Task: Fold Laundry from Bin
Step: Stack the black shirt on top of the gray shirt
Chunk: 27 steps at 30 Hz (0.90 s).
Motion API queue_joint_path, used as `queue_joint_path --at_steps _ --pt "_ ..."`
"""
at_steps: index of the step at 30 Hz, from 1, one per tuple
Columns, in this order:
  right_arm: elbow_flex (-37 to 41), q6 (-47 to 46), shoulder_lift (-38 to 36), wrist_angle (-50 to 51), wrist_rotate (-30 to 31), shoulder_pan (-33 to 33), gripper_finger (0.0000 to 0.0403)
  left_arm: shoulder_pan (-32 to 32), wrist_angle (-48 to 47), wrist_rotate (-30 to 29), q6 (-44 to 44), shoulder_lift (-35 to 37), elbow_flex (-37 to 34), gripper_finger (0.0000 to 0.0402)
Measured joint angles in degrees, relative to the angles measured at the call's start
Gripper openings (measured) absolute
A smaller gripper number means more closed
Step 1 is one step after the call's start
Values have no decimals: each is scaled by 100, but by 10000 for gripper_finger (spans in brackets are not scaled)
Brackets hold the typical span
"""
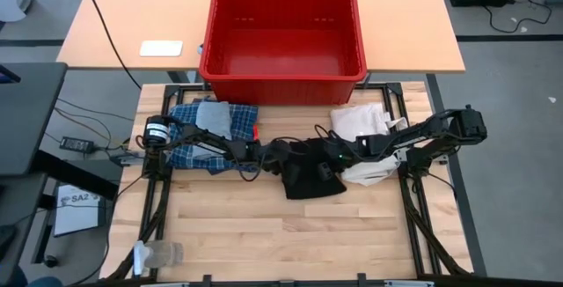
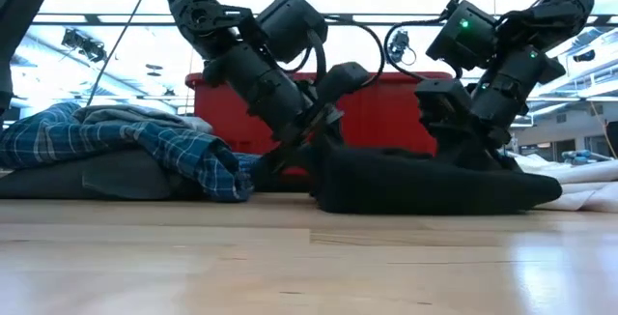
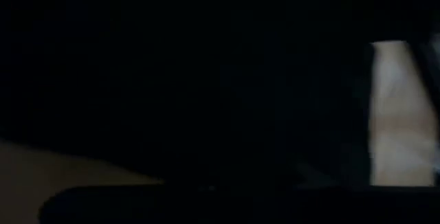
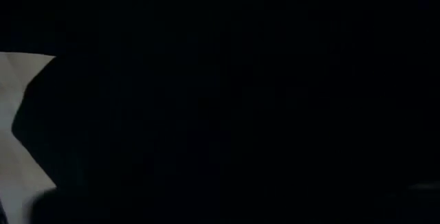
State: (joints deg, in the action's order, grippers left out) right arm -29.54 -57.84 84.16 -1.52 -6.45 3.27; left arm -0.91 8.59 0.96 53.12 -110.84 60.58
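A black piece (image 1: 310, 180) of the laundry lies crumpled at the middle of the wooden table, and in the low view it is a low dark mound (image 2: 425, 182). My left gripper (image 1: 280, 152) comes down on its left end (image 2: 311, 141). My right gripper (image 1: 332, 159) slants down onto its right part (image 2: 463, 151). Both wrist views are filled with dark cloth. A blue-and-white plaid shirt (image 1: 189, 150) with a light grey piece (image 1: 213, 115) on top lies at the left. The red bin (image 1: 281, 89) stands behind the table's far edge.
White fabric (image 1: 356, 124) lies at the right, under and behind my right arm. A clear plastic object (image 1: 158, 253) sits at the near left corner. Bare wood (image 1: 290, 234) spans the near half of the table. A flat white object (image 1: 161, 48) lies on the far table.
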Motion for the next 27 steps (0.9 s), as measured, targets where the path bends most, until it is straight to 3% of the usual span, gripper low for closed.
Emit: queue_joint_path --at_steps 3,13,20,24,27 --pt "7 243 0 -129 -62 -49 32 18 253 238 -141 -1 -1 39" --pt "-371 354 -446 163 -120 -262 34 128 200 403 -150 377 221 39" --pt "-806 264 -1071 716 120 -291 35 -51 -1526 172 -689 1107 988 39" --pt "-807 57 -1137 894 87 -193 35 -200 -2480 169 -736 1147 1320 39" --pt "-804 34 -1146 644 33 -219 35 -222 -2668 191 -751 1136 1435 39"
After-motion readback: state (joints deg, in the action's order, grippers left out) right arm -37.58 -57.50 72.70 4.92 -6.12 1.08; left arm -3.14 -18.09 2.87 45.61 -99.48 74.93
